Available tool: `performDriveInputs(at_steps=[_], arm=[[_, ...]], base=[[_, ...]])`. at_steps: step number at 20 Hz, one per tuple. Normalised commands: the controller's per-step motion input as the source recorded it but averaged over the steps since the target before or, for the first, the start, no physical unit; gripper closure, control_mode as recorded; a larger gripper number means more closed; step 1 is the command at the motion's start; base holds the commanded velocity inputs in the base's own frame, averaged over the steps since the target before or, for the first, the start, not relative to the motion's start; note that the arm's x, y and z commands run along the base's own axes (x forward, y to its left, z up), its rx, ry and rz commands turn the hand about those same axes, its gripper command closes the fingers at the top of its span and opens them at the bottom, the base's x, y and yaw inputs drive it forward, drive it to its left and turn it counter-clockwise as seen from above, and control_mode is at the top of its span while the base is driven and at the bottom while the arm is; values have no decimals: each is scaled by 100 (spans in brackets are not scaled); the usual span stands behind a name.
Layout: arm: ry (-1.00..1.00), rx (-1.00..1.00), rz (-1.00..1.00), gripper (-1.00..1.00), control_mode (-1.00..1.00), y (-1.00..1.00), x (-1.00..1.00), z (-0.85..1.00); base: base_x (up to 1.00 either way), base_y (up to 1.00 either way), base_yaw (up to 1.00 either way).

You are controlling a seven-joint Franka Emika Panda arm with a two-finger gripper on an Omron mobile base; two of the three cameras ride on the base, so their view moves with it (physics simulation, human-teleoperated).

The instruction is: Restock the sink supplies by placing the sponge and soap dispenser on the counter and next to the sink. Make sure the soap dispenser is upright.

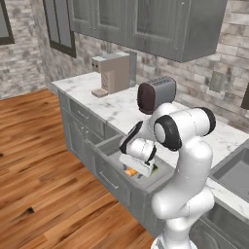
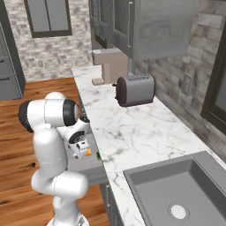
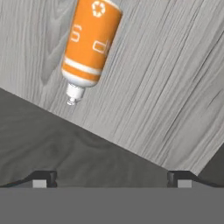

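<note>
Lying on its side on the pale bottom of the open drawer (image 1: 113, 146), the soap dispenser (image 3: 90, 41) points its white pump toward the drawer's dark wall. The jaws hang spread wide above it, holding nothing. A green sponge (image 2: 98, 155) sits beside it, below the bench (image 2: 137, 128).

The soap dispenser (image 3: 90, 43), lying at the upper left of the hand view, carries the only markings. Near the top edge of the frame its orange body bears a white recycling symbol of three chasing arrows. Below that run large white characters, cut off by the curve of the bottle: an "S" toward the left side and what looks like a "d" toward the right; the rest of the word cannot be read.
</note>
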Motion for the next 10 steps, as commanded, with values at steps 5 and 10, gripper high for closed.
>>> performDriveInputs(at_steps=[5, 10], arm=[[13, 0, 0, -100, -100, 30, 7, -47], [12, 0, 0, -100, -100, 43, 0, -35]], base=[[0, 0, 0], [0, 0, 0]])
